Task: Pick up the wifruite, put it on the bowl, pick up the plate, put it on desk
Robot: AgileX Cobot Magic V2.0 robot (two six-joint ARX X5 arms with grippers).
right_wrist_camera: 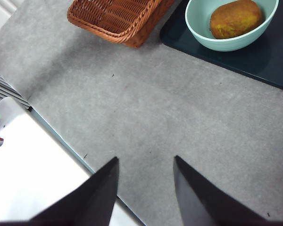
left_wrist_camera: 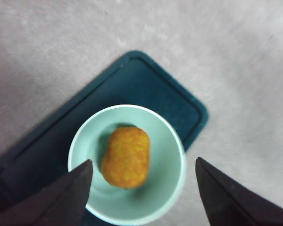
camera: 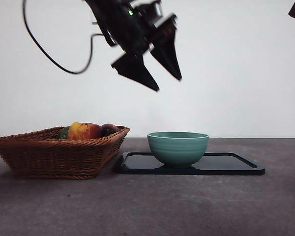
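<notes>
Dark grey speckled desk [camera: 187, 206] is lying bare in front; glossy black rectangular tray [camera: 236, 164] is sitting beside brown wicker basket [camera: 54, 155], mint-green ridged bowl [camera: 178, 147] standing on the tray. Left gripper [camera: 157, 73] is hanging high above, jaws spread, holding nothing.

Left wrist: small oval brown-skinned wifruite [left_wrist_camera: 126, 157] is lying inside the bowl [left_wrist_camera: 172, 141], jaws wide apart, clear of it.

Right wrist: right gripper [right_wrist_camera: 146, 188] is waiting over open desk, jaws apart, empty.
</notes>
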